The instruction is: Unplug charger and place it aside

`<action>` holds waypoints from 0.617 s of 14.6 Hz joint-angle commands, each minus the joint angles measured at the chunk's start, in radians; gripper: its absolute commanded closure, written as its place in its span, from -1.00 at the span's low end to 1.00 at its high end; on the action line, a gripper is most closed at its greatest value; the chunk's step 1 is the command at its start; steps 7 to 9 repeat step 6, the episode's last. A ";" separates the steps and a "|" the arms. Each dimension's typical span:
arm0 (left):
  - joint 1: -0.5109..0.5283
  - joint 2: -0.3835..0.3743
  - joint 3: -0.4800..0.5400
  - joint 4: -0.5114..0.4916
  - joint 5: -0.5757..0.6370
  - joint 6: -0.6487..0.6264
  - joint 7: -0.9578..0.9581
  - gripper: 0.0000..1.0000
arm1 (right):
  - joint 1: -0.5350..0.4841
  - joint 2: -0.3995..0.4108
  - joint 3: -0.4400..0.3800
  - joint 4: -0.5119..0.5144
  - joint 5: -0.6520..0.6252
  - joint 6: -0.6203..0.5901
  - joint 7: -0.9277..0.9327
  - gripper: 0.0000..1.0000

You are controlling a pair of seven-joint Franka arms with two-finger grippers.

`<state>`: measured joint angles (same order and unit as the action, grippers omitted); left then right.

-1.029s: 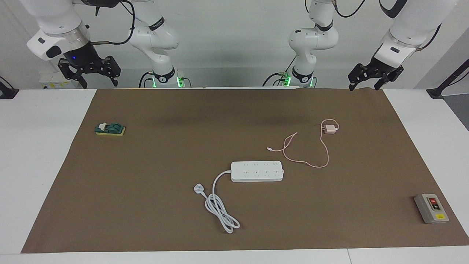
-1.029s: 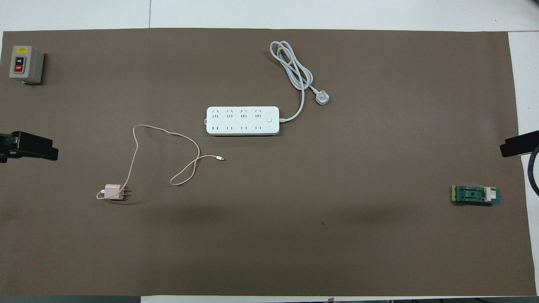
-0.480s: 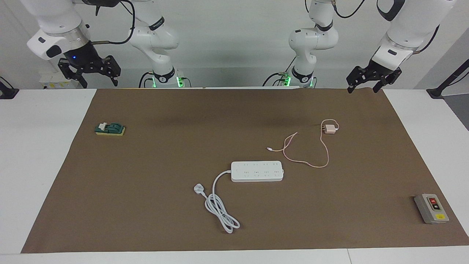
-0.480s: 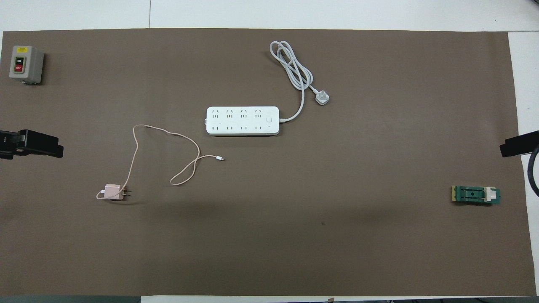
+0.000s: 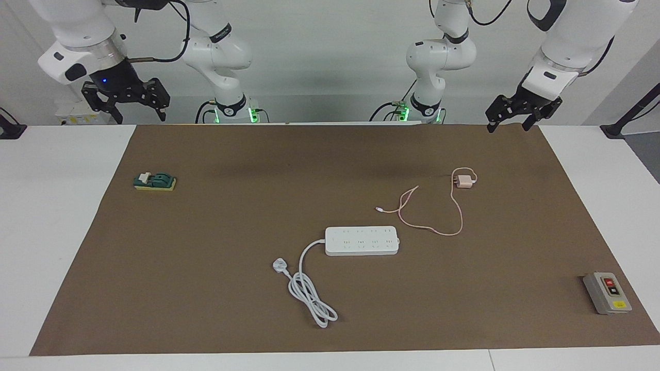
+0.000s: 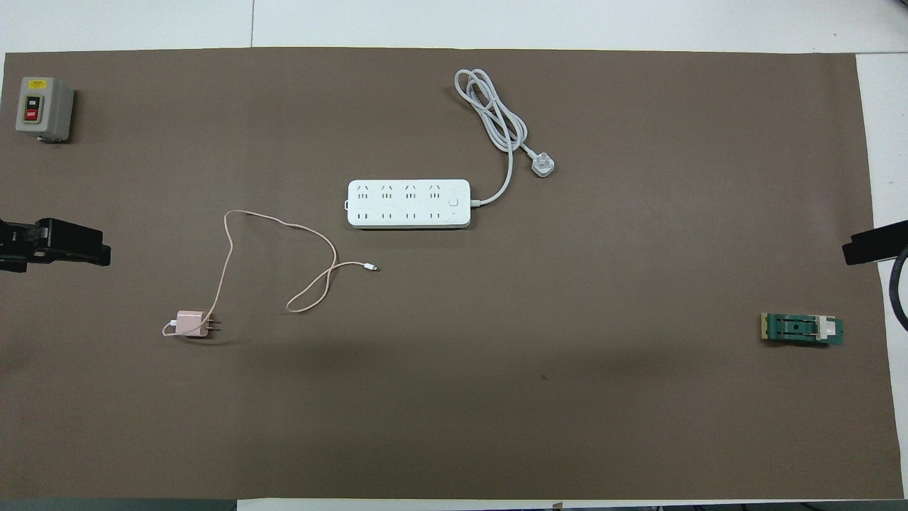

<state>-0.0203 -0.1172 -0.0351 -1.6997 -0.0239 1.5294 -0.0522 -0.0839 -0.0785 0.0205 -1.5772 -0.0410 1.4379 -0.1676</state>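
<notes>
The small pale pink cube-shaped charger [image 5: 464,181] with its long thin pink cable [image 5: 433,228] already lies flat on the brown mat [image 5: 232,309] that covers the white counter [image 5: 51,232]. It sits nearer to the robots than the long white multi-socket power strip [image 5: 362,240] and toward the left arm's end, well apart from the strip. Its prongs are bare and point toward the right arm's end, and none of the strip's sockets holds a plug. So I judge the unplugging and setting aside done; what remains is for the arms to clear off.

The left hand [image 5: 508,119] hangs in the air over the mat's edge at the left arm's end, its fingers spread wide and holding nothing. The right hand [image 5: 139,109] waits raised at the right arm's end of the counter, also empty, with its fingers apart.

To finish well, the left arm should travel high and keep off the cable's loop (a snagged loop would drag the charger back toward the strip). The strip's own thick white cord and three-pin plug [image 5: 279,265] lie loose on the mat and need no handling, nor do the grey switch box [image 5: 607,292] and the green knife switch [image 5: 154,181].
</notes>
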 commanded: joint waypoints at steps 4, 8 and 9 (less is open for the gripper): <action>-0.003 -0.027 0.006 -0.029 0.015 0.021 -0.017 -1.00 | -0.007 -0.023 0.007 -0.024 -0.007 0.015 0.014 -1.00; -0.001 -0.027 0.006 -0.031 0.015 0.020 -0.017 -1.00 | -0.008 -0.023 0.007 -0.024 -0.007 0.015 0.014 -1.00; -0.001 -0.027 0.006 -0.031 0.015 0.020 -0.017 -1.00 | -0.008 -0.023 0.007 -0.024 -0.007 0.015 0.014 -1.00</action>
